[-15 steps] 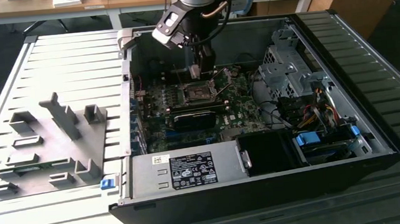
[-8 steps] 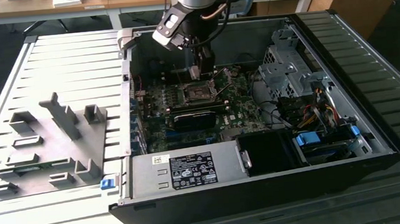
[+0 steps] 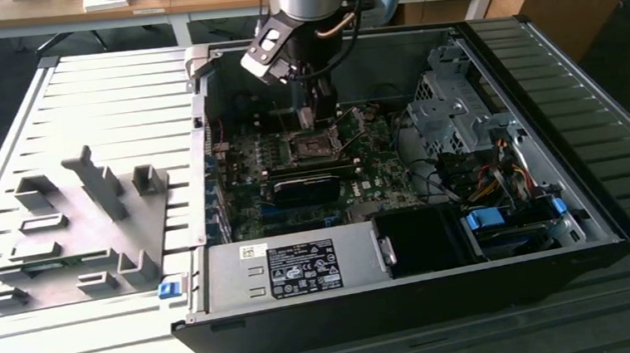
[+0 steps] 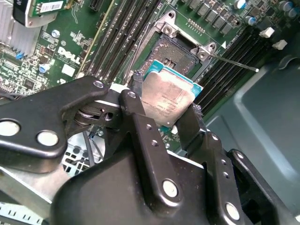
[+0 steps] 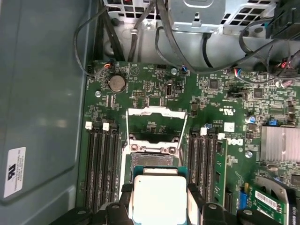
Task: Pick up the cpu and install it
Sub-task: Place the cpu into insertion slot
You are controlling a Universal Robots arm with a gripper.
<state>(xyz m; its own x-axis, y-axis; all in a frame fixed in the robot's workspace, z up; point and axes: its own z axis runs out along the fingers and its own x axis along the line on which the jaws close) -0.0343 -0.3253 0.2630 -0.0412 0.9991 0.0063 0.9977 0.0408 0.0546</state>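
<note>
The cpu [image 4: 168, 97] is a flat square chip with a silvery top and a greenish rim, and my gripper [image 4: 165, 107] is shut on it, one black finger [image 4: 136, 101] against each of two opposite edges. In the first wrist view the cpu [image 5: 159, 197] hangs above the motherboard, overlapping one edge of the open socket [image 5: 154, 149], whose load plate [image 5: 157, 112] is swung up. The socket [image 4: 180, 49] lies just beyond the chip, its wire lever [image 4: 234, 62] sticking out sideways. In the exterior view my gripper [image 3: 309, 120] hovers inside the case just behind the socket [image 3: 315, 147].
Memory slots [image 5: 101, 164] flank the socket on both sides. A metal drive cage [image 3: 455, 112] and loose cables [image 3: 481, 173] fill the case on the exterior view's right, with the power supply [image 3: 288, 266] at the front. Grey plastic fixture blocks [image 3: 75, 235] stand on the slatted table outside.
</note>
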